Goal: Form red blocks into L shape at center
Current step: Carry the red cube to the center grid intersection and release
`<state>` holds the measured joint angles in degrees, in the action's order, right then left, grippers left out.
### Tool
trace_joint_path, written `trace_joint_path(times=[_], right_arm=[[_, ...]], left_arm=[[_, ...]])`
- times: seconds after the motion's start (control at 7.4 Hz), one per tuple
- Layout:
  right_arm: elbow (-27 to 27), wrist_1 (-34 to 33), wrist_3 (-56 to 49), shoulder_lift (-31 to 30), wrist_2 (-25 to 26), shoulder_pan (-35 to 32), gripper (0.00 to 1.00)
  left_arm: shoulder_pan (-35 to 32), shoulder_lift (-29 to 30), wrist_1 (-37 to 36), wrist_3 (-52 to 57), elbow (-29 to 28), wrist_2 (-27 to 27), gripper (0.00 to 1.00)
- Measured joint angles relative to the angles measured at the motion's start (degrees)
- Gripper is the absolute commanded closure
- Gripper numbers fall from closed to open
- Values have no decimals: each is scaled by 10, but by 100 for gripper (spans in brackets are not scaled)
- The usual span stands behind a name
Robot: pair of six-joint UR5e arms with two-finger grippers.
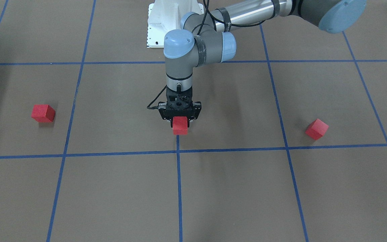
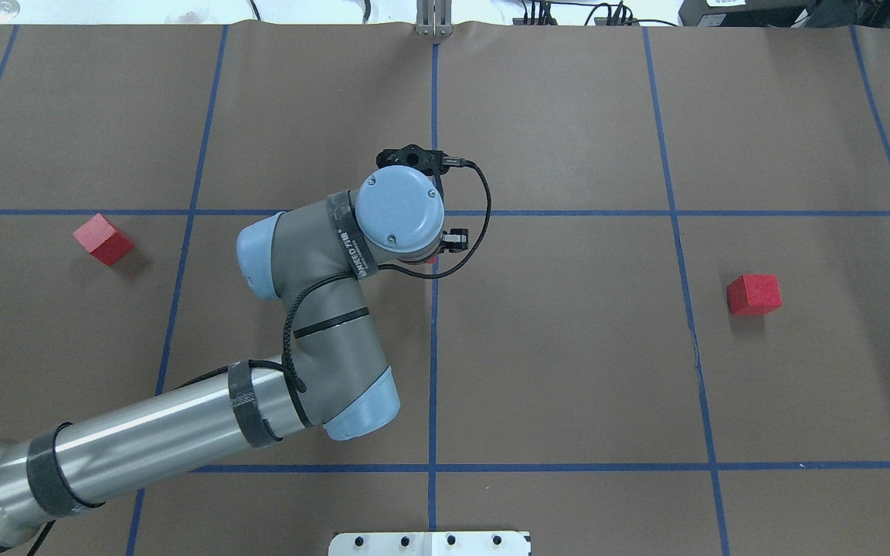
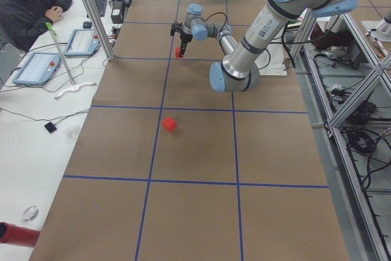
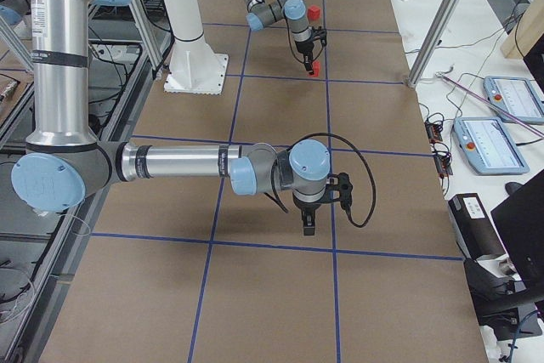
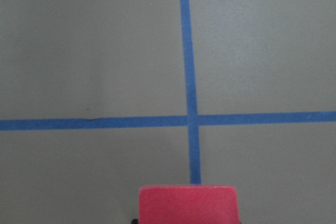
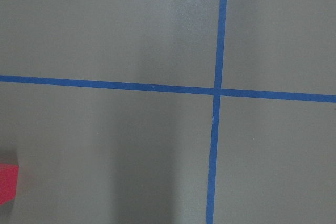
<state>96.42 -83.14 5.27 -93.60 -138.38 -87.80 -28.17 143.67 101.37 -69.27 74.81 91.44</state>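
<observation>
My left gripper point(image 1: 180, 121) is shut on a red block point(image 1: 180, 125), held low just on the robot's side of the center crossing point(image 1: 178, 151). In the left wrist view the block point(image 5: 187, 204) sits at the bottom edge, below the crossing point(image 5: 191, 120). I cannot tell whether it touches the surface. A second red block point(image 2: 103, 239) lies far left, and a third point(image 2: 754, 295) far right. My right gripper point(image 4: 308, 225) shows only in the exterior right view, well above the table, and I cannot tell if it is open or shut.
The white base plate point(image 2: 429, 543) sits at the robot's edge of the table. A seated operator point(image 3: 30, 4) and tablets point(image 3: 36, 68) are beside the table's far side. Metal frame posts point(image 3: 91, 10) stand along that edge.
</observation>
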Motion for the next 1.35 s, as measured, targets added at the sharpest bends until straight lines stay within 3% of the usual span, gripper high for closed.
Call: trace_joint_path(times=[0.95,1.22,1.35], right_arm=[[0,0,1,0,-1,0,1],[0,0,1,0,0,0,1],[0,0,1,0,0,0,1]], left_arm=[[6,5,40,3,-44,-20,100],[9,5,46,2,-45,-20,16],[10,5,47,2,-46,-21,2]])
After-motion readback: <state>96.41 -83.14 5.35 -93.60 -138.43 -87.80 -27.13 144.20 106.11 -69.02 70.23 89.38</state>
